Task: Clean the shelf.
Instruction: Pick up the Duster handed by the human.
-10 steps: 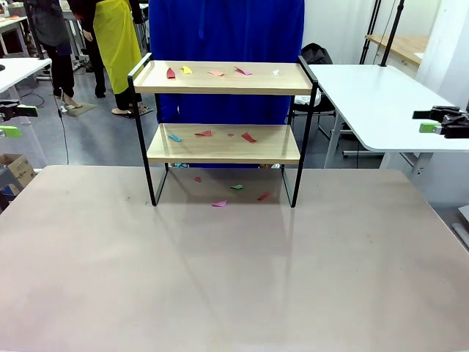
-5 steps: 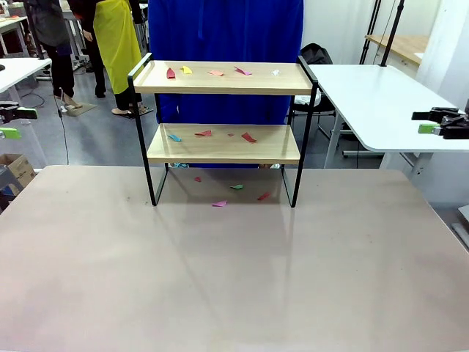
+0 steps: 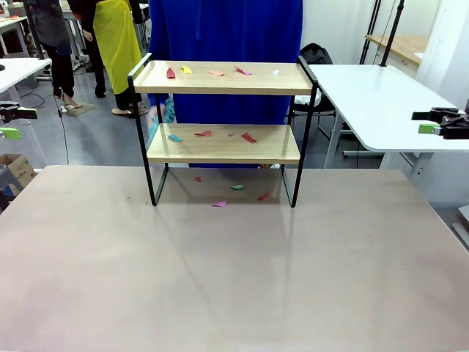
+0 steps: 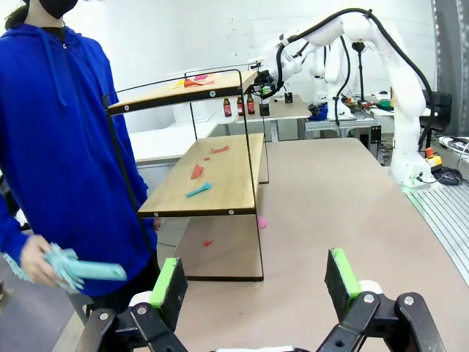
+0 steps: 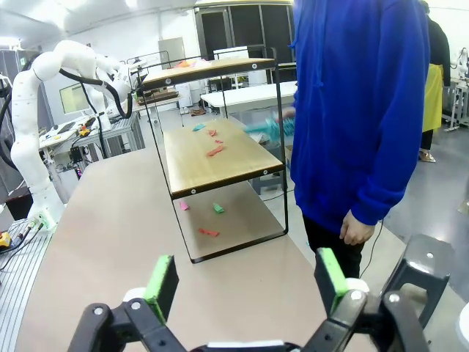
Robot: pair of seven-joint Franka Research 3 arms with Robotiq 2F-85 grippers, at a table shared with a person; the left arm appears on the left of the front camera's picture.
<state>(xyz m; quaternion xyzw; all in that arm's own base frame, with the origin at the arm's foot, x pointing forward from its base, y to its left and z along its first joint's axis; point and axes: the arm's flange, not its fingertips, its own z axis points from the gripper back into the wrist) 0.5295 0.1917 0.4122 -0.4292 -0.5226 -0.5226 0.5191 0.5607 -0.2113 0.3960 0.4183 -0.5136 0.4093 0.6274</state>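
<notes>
Both spread wide and empty: left pincer (image 4: pixel 255 283) at nine o'clock, right pincer (image 5: pixel 245 282) at three.
Shelf (image 3: pixel 220 88) at twelve o'clock on the counter (image 3: pixel 234 279), paper scraps (image 3: pixel 248 137) on both boards and underneath. A person (image 4: pixel 58 132) with a teal duster (image 4: pixel 80 269) stands behind it, so a reach in could clip the thin frame or strike them.

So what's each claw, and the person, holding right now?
Left gripper: open, empty.
Right gripper: open, empty.
Person's hand: holds a teal duster.
</notes>
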